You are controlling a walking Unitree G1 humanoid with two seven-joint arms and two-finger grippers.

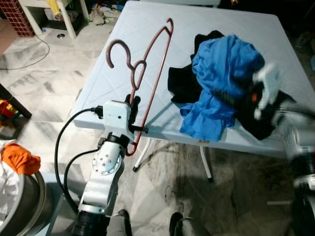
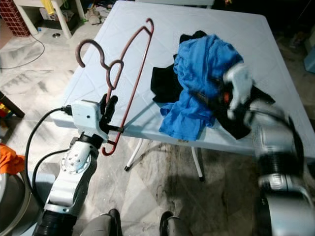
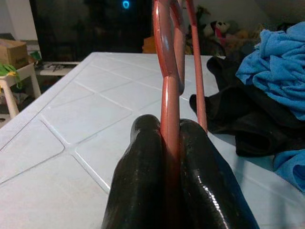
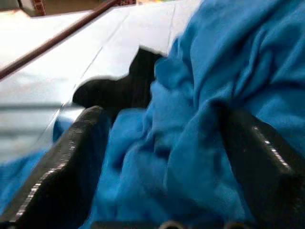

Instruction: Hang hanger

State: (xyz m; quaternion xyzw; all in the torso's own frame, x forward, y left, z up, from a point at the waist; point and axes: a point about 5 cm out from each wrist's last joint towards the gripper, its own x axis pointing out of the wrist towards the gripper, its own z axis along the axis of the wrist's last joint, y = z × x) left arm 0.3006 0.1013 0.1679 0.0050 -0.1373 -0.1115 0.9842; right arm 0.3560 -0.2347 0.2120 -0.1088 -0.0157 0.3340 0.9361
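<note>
Two grippers: my left gripper clamps the red hanger, long axis running away over the table; my right gripper gapes wide around blue cloth beside it.

We are finding no readable text, label, brand, number or sign in any of these views. We are seeing only plain surfaces without lettering that can be made out.
</note>
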